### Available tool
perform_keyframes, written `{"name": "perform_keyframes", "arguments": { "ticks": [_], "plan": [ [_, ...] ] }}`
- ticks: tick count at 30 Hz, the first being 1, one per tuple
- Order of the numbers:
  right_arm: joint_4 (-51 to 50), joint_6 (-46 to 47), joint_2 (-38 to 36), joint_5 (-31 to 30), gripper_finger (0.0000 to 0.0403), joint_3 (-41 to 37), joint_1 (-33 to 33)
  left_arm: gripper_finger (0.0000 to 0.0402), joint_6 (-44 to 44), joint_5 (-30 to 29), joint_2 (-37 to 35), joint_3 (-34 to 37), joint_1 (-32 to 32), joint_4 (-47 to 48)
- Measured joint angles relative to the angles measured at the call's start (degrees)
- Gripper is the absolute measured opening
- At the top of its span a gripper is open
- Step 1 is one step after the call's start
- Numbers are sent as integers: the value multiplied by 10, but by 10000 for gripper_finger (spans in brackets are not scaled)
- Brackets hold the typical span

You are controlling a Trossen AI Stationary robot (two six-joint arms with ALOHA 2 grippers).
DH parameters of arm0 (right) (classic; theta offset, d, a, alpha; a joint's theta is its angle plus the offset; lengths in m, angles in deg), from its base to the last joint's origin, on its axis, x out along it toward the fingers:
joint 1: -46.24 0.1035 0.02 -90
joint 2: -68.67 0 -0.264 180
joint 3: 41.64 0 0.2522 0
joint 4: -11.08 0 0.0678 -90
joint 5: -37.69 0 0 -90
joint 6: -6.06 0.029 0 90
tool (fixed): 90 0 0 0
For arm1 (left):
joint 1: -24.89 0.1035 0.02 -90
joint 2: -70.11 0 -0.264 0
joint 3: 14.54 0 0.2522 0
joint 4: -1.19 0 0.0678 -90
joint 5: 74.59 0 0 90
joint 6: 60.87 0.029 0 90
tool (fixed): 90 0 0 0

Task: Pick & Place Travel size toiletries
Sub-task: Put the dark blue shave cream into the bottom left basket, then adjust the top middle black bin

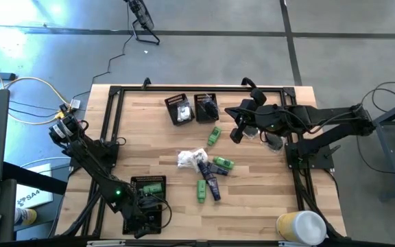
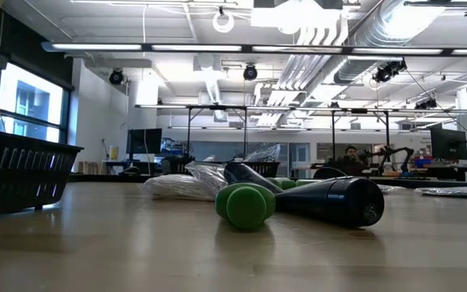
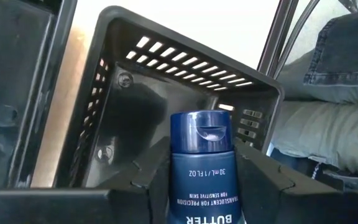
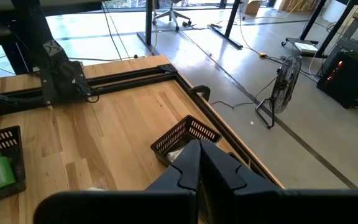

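My left gripper (image 3: 202,177) is at the table's near left (image 1: 148,217), shut on a dark navy tube (image 3: 202,162) over a black mesh tray (image 3: 185,81). My right gripper (image 1: 238,132) hangs shut and holds nothing, high above the table's far middle, its fingers (image 4: 197,163) closed together. More toiletries lie loose mid-table: white packets (image 1: 187,159), green tubes (image 1: 223,163) (image 1: 201,191) and a navy tube (image 1: 212,185). One green tube (image 1: 214,135) lies farther back. In the low view a green tube (image 2: 246,205) and a navy tube (image 2: 335,201) lie on their sides. My left gripper pinches the navy tube's body (image 3: 179,180) between its two fingers (image 3: 151,183), just behind the cap. The fingers slant downward. The capped end (image 3: 202,132) sticks out past the fingertips, and the tube is lifted clear above the tray's floor.
A tray with a green tube (image 1: 149,186) stands beside my left gripper. Two more trays (image 1: 179,110) (image 1: 206,108) stand at the far middle. A yellow-and-white round container (image 1: 300,226) sits at the near right corner. A person's denim-clad leg (image 3: 334,93) shows beyond the table.
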Motion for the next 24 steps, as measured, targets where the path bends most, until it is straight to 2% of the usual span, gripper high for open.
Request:
{"name": "perform_keyframes", "arguments": {
  "ticks": [10,20,24],
  "plan": [
    [0,0,0,0,3,0,0,226,-1,0,0,0,0,0],
    [0,-1,0,0,3,0,0,230,-4,1,-14,0,11,-5],
    [0,-4,0,0,3,0,0,215,15,13,-36,0,31,19]
  ]
}}
